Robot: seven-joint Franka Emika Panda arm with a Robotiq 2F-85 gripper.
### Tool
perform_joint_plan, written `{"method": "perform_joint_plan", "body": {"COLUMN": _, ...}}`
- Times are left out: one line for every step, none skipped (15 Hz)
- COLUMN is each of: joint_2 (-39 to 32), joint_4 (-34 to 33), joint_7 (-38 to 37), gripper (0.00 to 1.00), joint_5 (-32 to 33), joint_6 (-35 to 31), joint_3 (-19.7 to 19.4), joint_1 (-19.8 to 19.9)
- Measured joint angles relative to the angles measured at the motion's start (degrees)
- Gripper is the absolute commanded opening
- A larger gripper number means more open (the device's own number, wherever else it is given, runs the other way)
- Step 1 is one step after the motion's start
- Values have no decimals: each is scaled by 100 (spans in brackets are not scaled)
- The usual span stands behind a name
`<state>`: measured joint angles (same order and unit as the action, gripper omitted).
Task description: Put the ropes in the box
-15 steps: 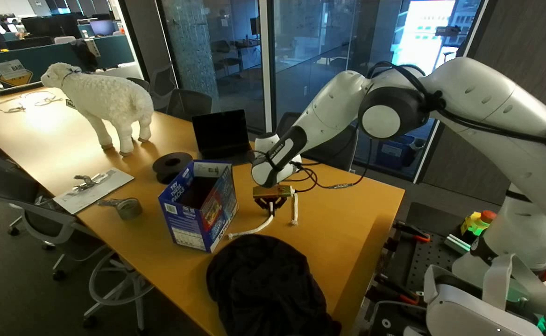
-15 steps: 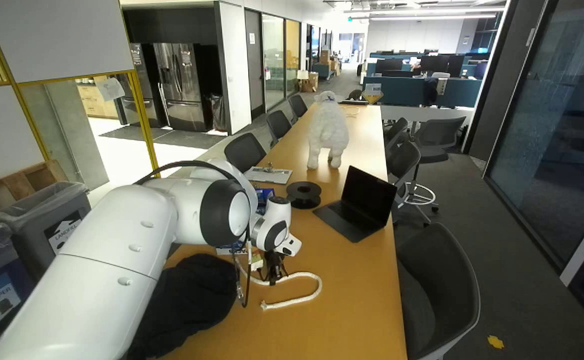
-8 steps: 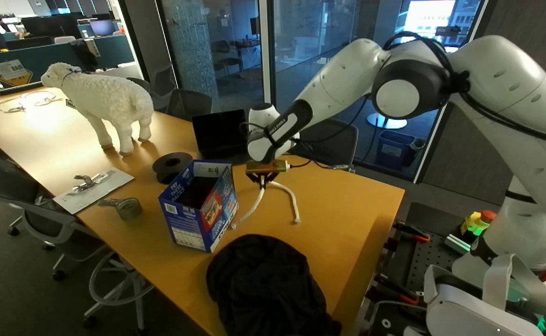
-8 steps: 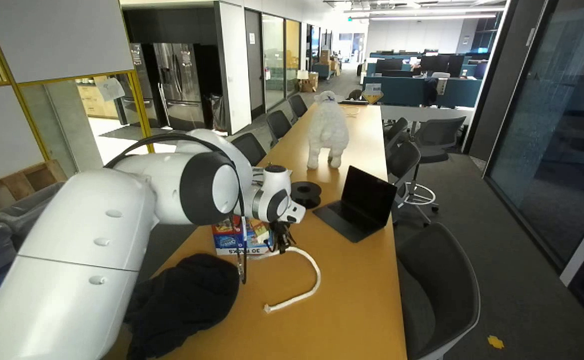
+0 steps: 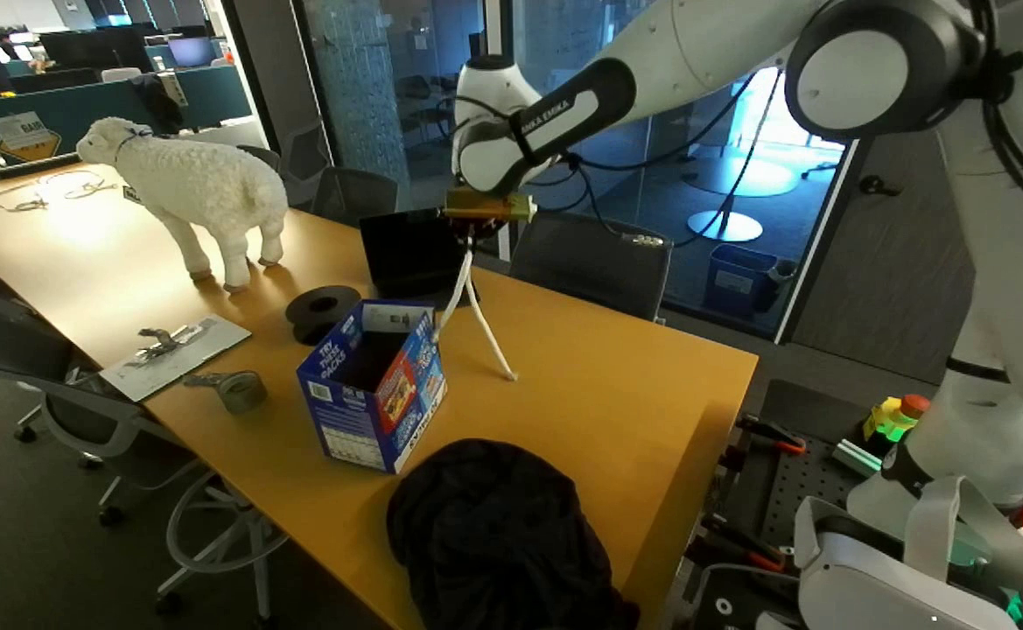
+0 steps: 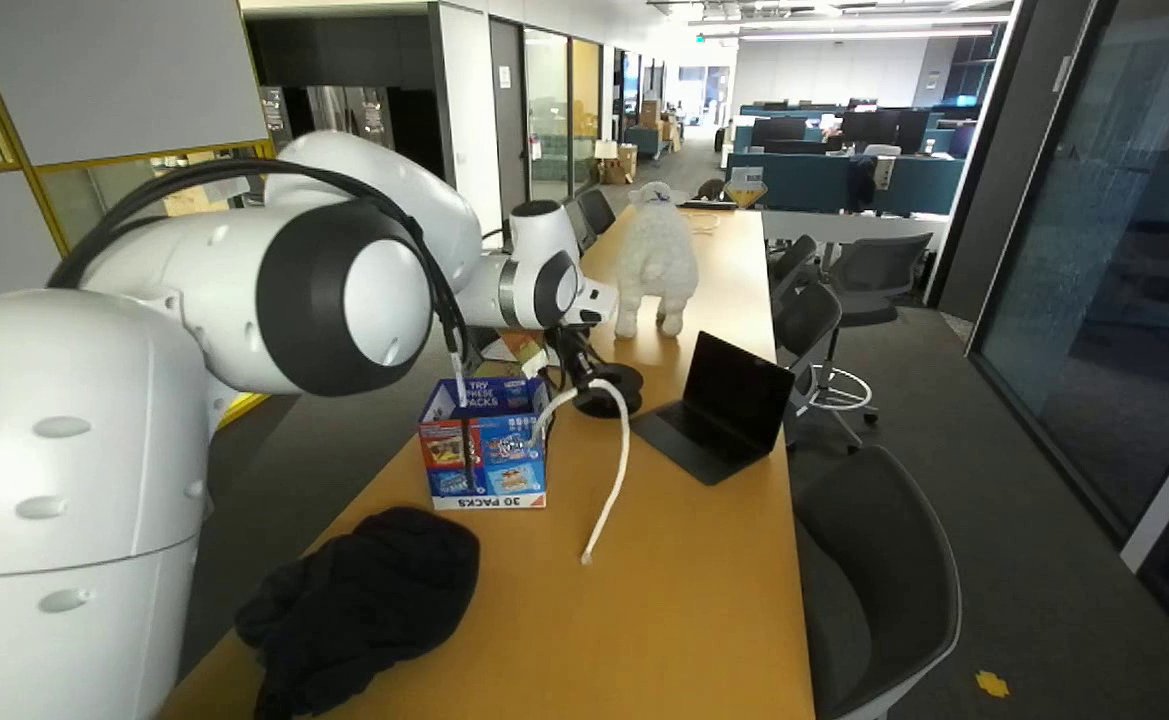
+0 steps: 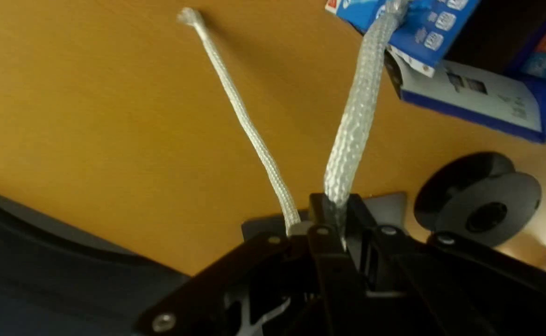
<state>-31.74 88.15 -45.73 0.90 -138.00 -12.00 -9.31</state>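
Table (image 5: 599,394): box (image 5: 353,424) stands top-up, near the spool (image 5: 323,318).
Jaws: pinched tight on the rope (image 7: 357,112), above the table.
Rope: two tails dangle outside the box, one against or just beside its wall.
Box: best, I'd judge, to carry both tails over its rim before lowering slowly.

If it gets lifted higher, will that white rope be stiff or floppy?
Probably floppy: the rope bends over at the claw, both lengths hanging down. Perhaps slightly springy too, since it arches rather than creasing sharply. Likely light for its length, as it looks thin.
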Motion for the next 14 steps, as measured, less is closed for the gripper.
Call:
{"method": "perform_joint_plan", "body": {"joint_2": 209, "joint_4": -31, "joint_7": -126, "gripper": 13, "joint_5": 169, "joint_6": 102, "joint_3": -40, "joint_1": -36}}
{"method": "perform_joint_plan", "body": {"joint_2": 412, "joint_4": -78, "joint_7": -296, "gripper": 14, "joint_5": 367, "joint_6": 206, "joint_3": -73, "joint_1": -74}}
{"method": "perform_joint_plan", "body": {"joint_2": 603, "joint_4": -132, "joint_7": -496, "gripper": 12, "joint_5": 582, "joint_6": 284, "joint_3": -95, "joint_1": -112}}
{"method": "perform_joint_plan", "body": {"joint_2": 792, "joint_4": -201, "joint_7": -706, "gripper": 12, "joint_5": 797, "joint_6": 362, "joint_3": -100, "joint_1": -148}}
{"method": "perform_joint_plan", "body": {"joint_2": 968, "joint_4": -276, "joint_7": -920, "gripper": 10, "joint_5": 994, "joint_6": 412, "joint_3": -100, "joint_1": -189}}
{"method": "perform_joint_plan", "body": {"joint_2": 1142, "joint_4": -357, "joint_7": -1125, "gripper": 11, "joint_5": 1160, "joint_6": 467, "joint_3": -88, "joint_1": -231}}
{"method": "perform_joint_plan", "body": {"joint_2": 1300, "joint_4": -446, "joint_7": -1298, "gripper": 10, "joint_5": 1271, "joint_6": 534, "joint_3": -53, "joint_1": -262}}
{"method": "perform_joint_plan", "body": {"joint_2": 1463, "joint_4": -552, "joint_7": -1448, "gripper": 11, "joint_5": 1351, "joint_6": 616, "joint_3": 17, "joint_1": -281}}
{"method": "perform_joint_plan", "body": {"joint_2": 1610, "joint_4": -652, "joint_7": -1539, "gripper": 11, "joint_5": 1364, "joint_6": 678, "joint_3": 114, "joint_1": -287}}
{"method": "perform_joint_plan", "body": {"joint_2": 1747, "joint_4": -743, "joint_7": -1587, "gripper": 11, "joint_5": 1364, "joint_6": 705, "joint_3": 233, "joint_1": -287}}
{"method": "perform_joint_plan", "body": {"joint_2": 1864, "joint_4": -806, "joint_7": -1612, "gripper": 11, "joint_5": 1349, "joint_6": 703, "joint_3": 312, "joint_1": -316}}
{"method": "perform_joint_plan", "body": {"joint_2": 1964, "joint_4": -851, "joint_7": -1640, "gripper": 11, "joint_5": 1335, "joint_6": 673, "joint_3": 363, "joint_1": -372}}
{"method": "perform_joint_plan", "body": {"joint_2": 2037, "joint_4": -873, "joint_7": -1667, "gripper": 11, "joint_5": 1325, "joint_6": 598, "joint_3": 416, "joint_1": -417}}
{"method": "perform_joint_plan", "body": {"joint_2": 2090, "joint_4": -878, "joint_7": -1698, "gripper": 11, "joint_5": 1295, "joint_6": 467, "joint_3": 472, "joint_1": -455}}
